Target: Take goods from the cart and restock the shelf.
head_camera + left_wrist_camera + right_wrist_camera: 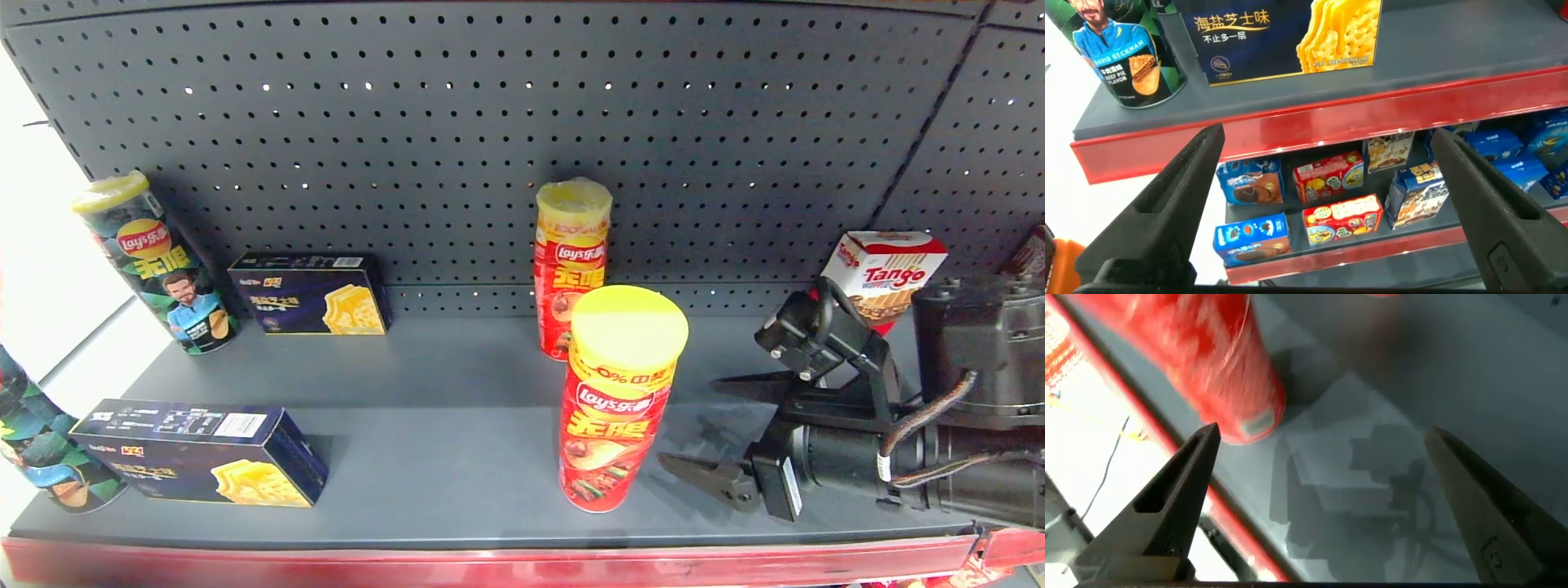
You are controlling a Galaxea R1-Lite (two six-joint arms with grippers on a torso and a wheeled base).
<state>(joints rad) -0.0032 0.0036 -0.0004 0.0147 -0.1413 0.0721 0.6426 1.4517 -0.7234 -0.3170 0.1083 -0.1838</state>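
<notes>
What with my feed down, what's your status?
Left hand open, empty, facing shelf. Right hand open, empty, beside front red can. Nothing between them.

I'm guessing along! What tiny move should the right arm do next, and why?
Probably pull the right tool straight back: it is open and holds nothing, and the front red can beside it already stands upright on the shelf.

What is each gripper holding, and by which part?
Nothing: left gripper and right gripper are open, empty; the front red can stands free.

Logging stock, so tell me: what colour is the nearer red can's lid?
Yellow lid, head view.
</notes>
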